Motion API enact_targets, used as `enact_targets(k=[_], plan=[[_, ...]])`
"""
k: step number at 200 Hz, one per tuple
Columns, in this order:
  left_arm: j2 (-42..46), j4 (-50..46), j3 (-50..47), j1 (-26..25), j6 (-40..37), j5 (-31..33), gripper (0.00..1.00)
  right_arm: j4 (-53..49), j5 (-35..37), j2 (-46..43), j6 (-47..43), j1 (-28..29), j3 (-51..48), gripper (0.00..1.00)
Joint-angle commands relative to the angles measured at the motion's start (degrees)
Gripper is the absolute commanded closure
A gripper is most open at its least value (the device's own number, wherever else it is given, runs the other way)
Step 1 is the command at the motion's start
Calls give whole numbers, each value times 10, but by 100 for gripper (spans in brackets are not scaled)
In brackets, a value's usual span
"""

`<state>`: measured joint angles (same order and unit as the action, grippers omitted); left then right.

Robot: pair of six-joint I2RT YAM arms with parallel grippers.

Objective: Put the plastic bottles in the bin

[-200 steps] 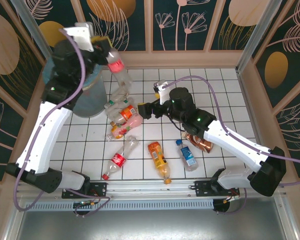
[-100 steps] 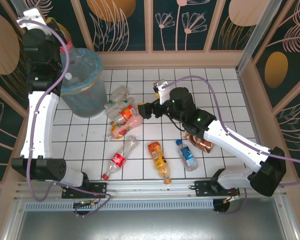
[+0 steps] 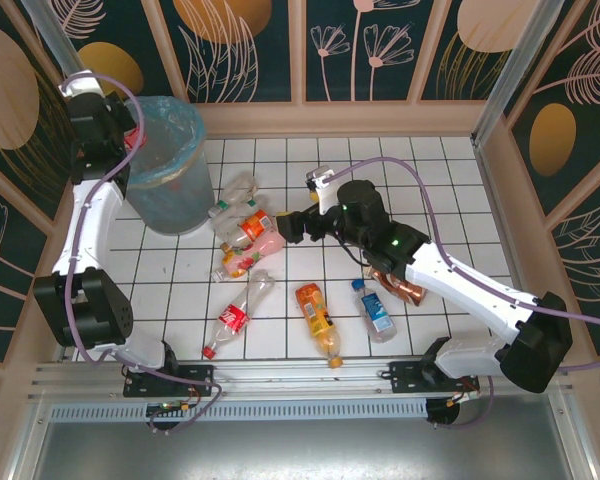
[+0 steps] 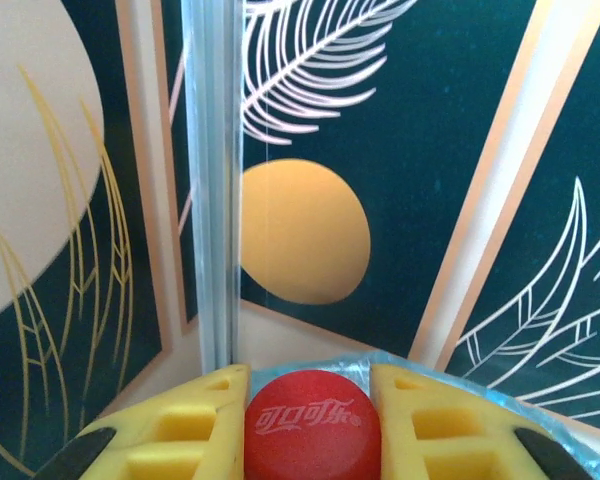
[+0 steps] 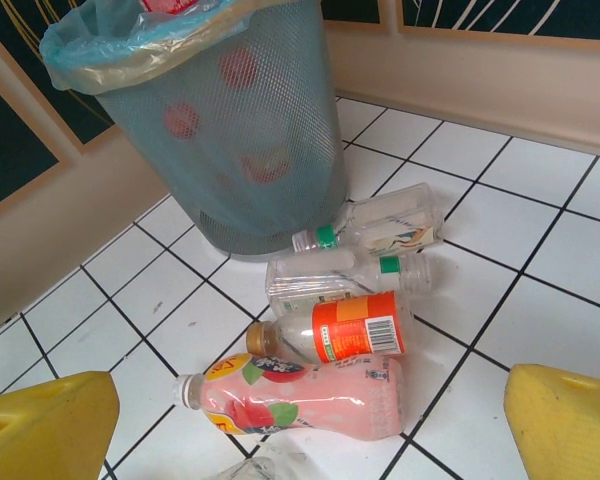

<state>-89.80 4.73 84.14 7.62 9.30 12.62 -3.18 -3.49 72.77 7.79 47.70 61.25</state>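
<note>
I see the left gripper [image 3: 123, 135] raised at the far left corner, just beside the rim of the bin [image 3: 170, 190]. In the left wrist view its two yellow fingers [image 4: 195, 425] are closed on a red-capped bottle [image 4: 312, 428]. The cap sits between them and touches both. Most of the rest of this bottle is hidden from me.

The bin stands upright on the far left part of the tiled table [image 3: 450, 200]. It is lined with a light blue bag [image 5: 100, 45] that is folded over its rim. Red shapes show through its grey wall, but I cannot tell exactly what they are.

The right gripper [image 3: 285, 225] hangs well above the middle of the table, just beside a pile of bottles that lies near the foot of the bin. In the right wrist view its fingers [image 5: 40, 430] stand wide apart with nothing between them. In the pile I see a pink bottle [image 5: 300, 395], touching it an orange-label bottle [image 5: 345, 328], and behind these two clear bottles with green caps [image 5: 350, 275].

Nearer to the arm bases four more bottles lie on their sides, apart from each other: a red-label bottle [image 3: 235, 318], an orange bottle [image 3: 317, 315], a blue-label bottle [image 3: 377, 310] and a brown bottle [image 3: 400, 287] partly under the right arm
</note>
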Motion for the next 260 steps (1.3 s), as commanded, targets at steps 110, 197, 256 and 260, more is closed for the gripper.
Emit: enact_targets(k=[110, 197, 256, 260], plan=[[45, 68, -44, 5, 13, -63, 48, 14, 1, -10, 17, 3, -4, 1], [162, 30, -53, -43, -38, -171, 47, -121, -110, 40, -208, 16, 53, 3], [285, 38, -204, -194, -288, -300, 45, -197, -81, -31, -562, 82, -48, 1], [293, 30, -215, -203, -310, -315, 44, -198, -82, -33, -574, 84, -52, 1]])
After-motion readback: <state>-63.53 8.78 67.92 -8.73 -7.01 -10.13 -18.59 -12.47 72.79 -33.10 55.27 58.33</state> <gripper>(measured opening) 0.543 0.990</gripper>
